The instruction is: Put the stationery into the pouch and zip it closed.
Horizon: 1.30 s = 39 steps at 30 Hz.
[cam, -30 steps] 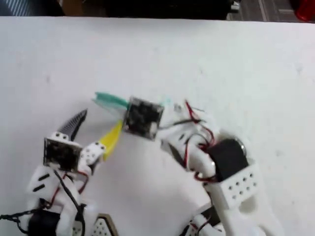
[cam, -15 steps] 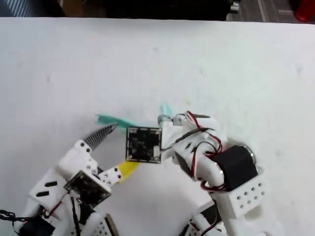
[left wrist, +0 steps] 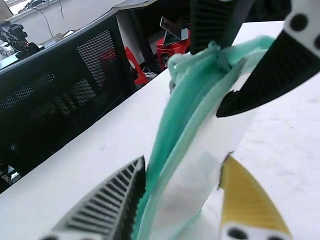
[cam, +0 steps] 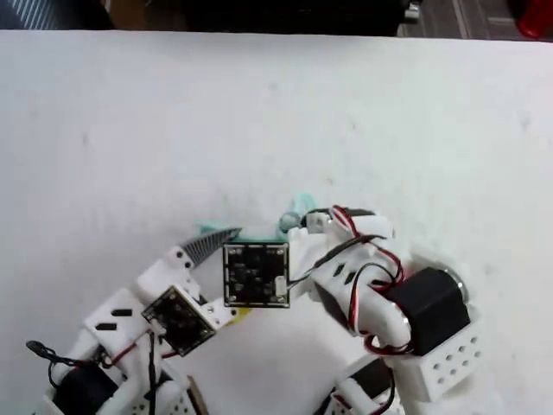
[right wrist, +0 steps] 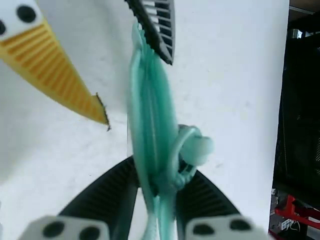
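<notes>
- Well, left wrist view: my left gripper (left wrist: 183, 161) stands open astride the pouch (left wrist: 186, 115). The grey finger (left wrist: 115, 200) touches its teal zip edge and the yellow finger (left wrist: 245, 200) sits at the clear side. I judge I should close squarely on the body, clear of the zip, so it anchors without crumpling.
- Right wrist view: my right gripper (right wrist: 159, 175) is clamped on the pouch's end, just beside the pale zip pull (right wrist: 198, 148). Any pull should run straight along the zip line, never sideways. Whether the zip is shut, or the stationery is inside, I cannot tell.
- High view: both wrists fold inward over the white table (cam: 389, 112) and meet nose to nose. They are near the edge where my bases stand, about midway along it, and the pouch stands on edge between them.
</notes>
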Motion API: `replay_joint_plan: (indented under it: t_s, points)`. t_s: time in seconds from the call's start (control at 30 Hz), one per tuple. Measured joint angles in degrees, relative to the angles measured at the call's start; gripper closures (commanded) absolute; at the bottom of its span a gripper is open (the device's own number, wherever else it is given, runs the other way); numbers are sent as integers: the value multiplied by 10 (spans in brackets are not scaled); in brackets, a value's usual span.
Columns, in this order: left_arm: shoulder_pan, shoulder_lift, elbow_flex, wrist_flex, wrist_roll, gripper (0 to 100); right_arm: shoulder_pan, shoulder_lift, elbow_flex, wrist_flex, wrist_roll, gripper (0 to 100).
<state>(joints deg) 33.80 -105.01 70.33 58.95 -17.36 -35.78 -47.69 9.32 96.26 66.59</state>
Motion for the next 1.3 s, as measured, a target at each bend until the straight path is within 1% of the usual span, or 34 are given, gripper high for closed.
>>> replay_joint_plan:
  t_s: [0.07,0.13,0.23,0.4,0.47,0.6,0.83,0.87,0.97,1.03,1.17,1.3]
  points:
    - [0,0,0,0,0,869,0,0,0,1,0,981]
    - [4,0,0,0,0,862,-1,0,0,2,1,981]
    - [27,0,0,2,0,848,-1,-1,0,2,2,981]
    - [84,0,0,35,0,846,-1,-2,0,2,3,981]
    - [93,0,0,36,0,846,-1,-4,0,2,3,978]
    - [95,0,0,36,1,845,-1,-6,0,3,3,977]
    - [88,0,0,28,4,845,-10,-6,0,3,-44,969]
    - [80,0,0,23,11,845,-17,-6,0,3,-46,950]
    - [57,0,0,1,69,845,-44,-6,0,3,-53,868]
    - [52,0,0,-11,101,845,-61,-7,0,0,-74,839]
    - [52,0,13,-12,105,849,-75,-7,0,-25,-102,853]
    - [52,0,35,-22,96,849,-79,-7,0,-33,-108,850]
